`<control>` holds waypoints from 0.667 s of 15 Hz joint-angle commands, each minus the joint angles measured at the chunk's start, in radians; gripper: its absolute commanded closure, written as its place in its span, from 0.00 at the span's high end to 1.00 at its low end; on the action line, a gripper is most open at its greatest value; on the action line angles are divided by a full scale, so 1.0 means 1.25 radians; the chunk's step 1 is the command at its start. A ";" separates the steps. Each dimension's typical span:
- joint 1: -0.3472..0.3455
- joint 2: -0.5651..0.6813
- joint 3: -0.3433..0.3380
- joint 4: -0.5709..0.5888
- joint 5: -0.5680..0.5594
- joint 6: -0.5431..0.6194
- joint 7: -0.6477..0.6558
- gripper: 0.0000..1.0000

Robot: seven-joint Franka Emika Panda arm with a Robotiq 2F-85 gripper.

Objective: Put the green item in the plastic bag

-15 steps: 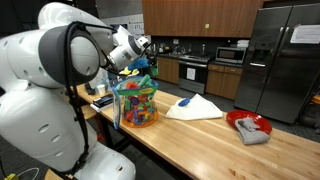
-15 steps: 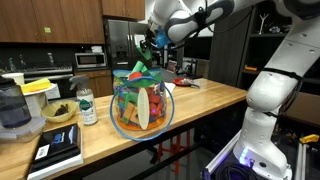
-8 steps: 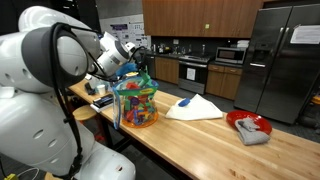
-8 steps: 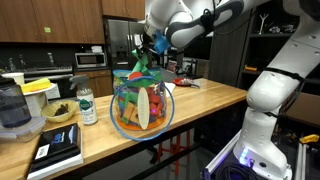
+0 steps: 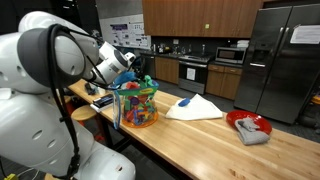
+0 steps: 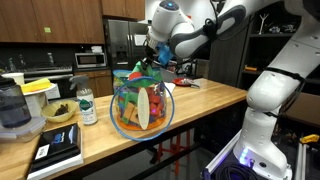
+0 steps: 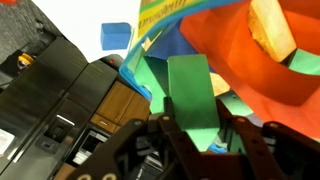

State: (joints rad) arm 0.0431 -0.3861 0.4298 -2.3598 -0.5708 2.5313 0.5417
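Wrist view: the gripper (image 7: 200, 132) looks down past its 2 dark fingers (image 7: 160, 135), which are closed on the green item (image 7: 190, 90). This is a flat, bright green piece that stands upright between the jaws. Just beyond it is the open mouth of the plastic bag (image 7: 150, 40), marked by a blue and yellow rim, with red, green and pale shapes showing inside.

In both exterior views the bag (image 5: 135, 102) (image 6: 140, 100) stands upright on a wooden counter (image 5: 200, 135) (image 6: 205, 98). It is see-through and full of bright colours. The arm reaches over it, and the gripper (image 5: 133, 70) (image 6: 153, 62) hangs at the top edge. From these angles the green piece is small but can be made out at the gripper's tip. Whether its lower end has crossed the rim is hard to judge, but it looks to be right at the opening.

The step in hand appears to be the placing: the piece is grasped and carried, and not yet let go. The next move likely calls for a short descent that keeps the piece inside the rim and clear of the floppy edge. The jaws would then open so the piece falls among the contents, and the arm would lift straight up so as not to snag or tip the bag.
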 commanded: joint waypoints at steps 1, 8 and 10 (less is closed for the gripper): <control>-0.010 -0.025 0.001 -0.030 -0.013 -0.015 0.018 0.16; -0.019 -0.041 0.004 -0.046 -0.019 -0.009 0.059 0.83; -0.027 -0.053 0.006 -0.052 -0.025 0.004 0.087 0.96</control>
State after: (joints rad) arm 0.0299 -0.4056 0.4293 -2.3983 -0.5708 2.5207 0.5915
